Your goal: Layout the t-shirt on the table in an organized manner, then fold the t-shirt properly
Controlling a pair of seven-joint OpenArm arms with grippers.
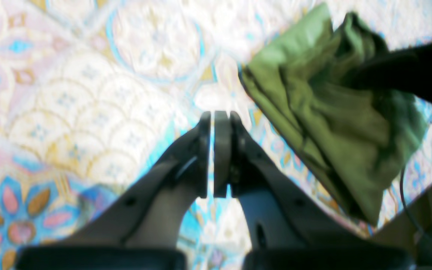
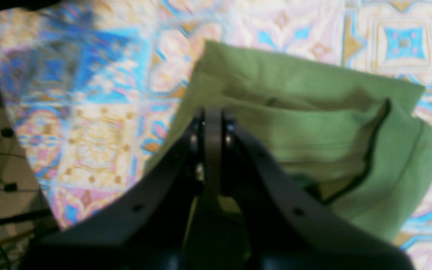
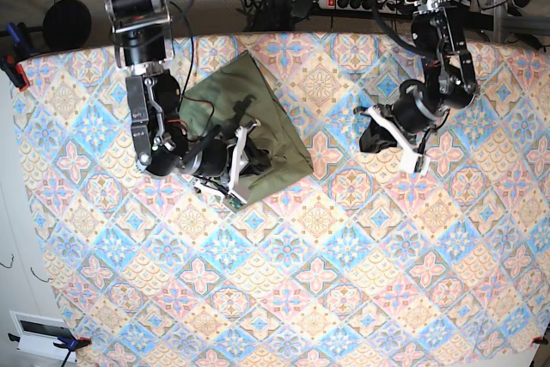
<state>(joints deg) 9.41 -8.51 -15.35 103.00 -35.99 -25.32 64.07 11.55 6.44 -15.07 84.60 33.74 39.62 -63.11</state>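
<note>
On the patterned desk (image 3: pixel 344 298), the t-shirt (image 3: pixel 258 118) lies bunched; both closed, empty hands, right hand (image 3: pixel 241 165) and left hand (image 3: pixel 404 148), should part, pinch opposite corners and spread it flat.

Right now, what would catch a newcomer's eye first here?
The table, spread with pastel diamond tiles, fills the view. On its far left lies a bunched olive-green t-shirt, with the right claw shut over its near edge. The left claw is shut and empty, well apart.
</note>
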